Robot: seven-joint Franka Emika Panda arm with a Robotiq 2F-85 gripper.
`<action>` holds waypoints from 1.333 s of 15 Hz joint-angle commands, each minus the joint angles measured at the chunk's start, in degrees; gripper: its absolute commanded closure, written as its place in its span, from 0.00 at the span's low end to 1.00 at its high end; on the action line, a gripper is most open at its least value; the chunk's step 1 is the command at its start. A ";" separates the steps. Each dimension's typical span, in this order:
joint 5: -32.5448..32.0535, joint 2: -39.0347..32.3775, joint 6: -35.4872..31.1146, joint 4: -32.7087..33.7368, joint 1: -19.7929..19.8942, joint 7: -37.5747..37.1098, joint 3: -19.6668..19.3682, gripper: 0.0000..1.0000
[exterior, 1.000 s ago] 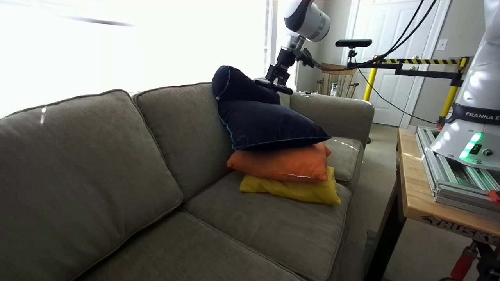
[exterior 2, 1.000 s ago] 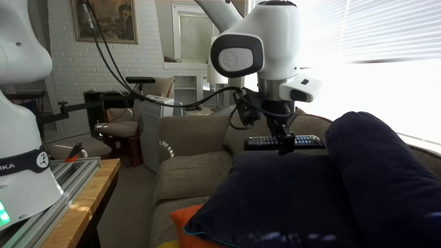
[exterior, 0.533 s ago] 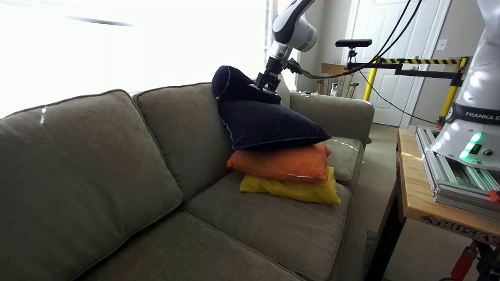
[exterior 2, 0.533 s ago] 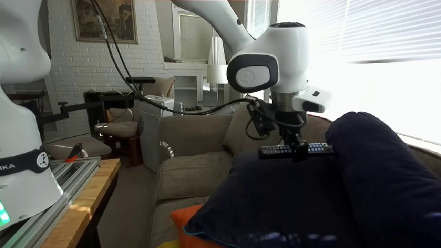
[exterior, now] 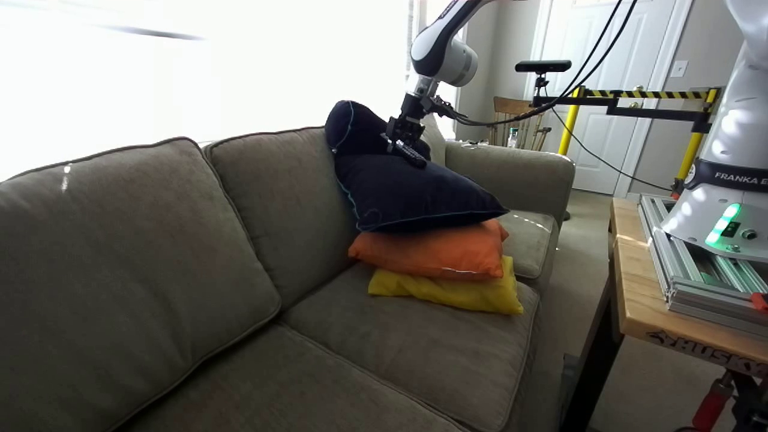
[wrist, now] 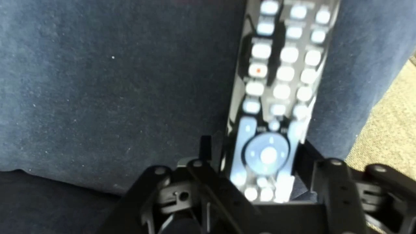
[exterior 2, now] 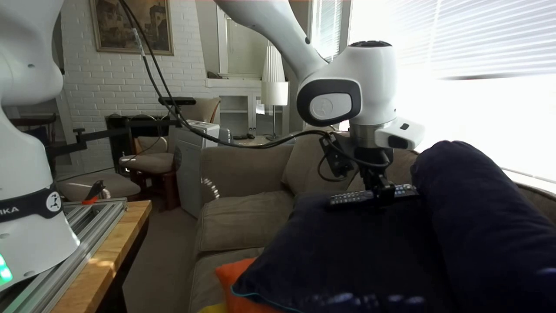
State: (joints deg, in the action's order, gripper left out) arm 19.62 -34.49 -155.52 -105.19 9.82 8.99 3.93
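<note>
Gripper has its jaws partly apart around the remote, gap visible along one side in the wrist view, so not clamped; contact on the other side can't be told. The remote lies on the navy pillow, one end close to the second navy pillow. Orange pillow and yellow pillow stacked below, on the couch.
</note>
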 commanded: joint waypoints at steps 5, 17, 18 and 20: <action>-2.20 -0.34 -0.56 2.11 -0.60 -3.34 -1.21 0.00; -0.42 14.09 -12.42 -18.61 11.46 -0.08 -5.94 0.00; -0.88 13.70 -12.78 -18.78 11.95 -0.96 -7.64 0.00; -4.30 11.39 -14.95 -19.27 10.14 -5.73 -14.05 0.00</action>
State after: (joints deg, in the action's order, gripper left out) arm 19.22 -22.38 -167.05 -121.69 21.56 8.99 -3.90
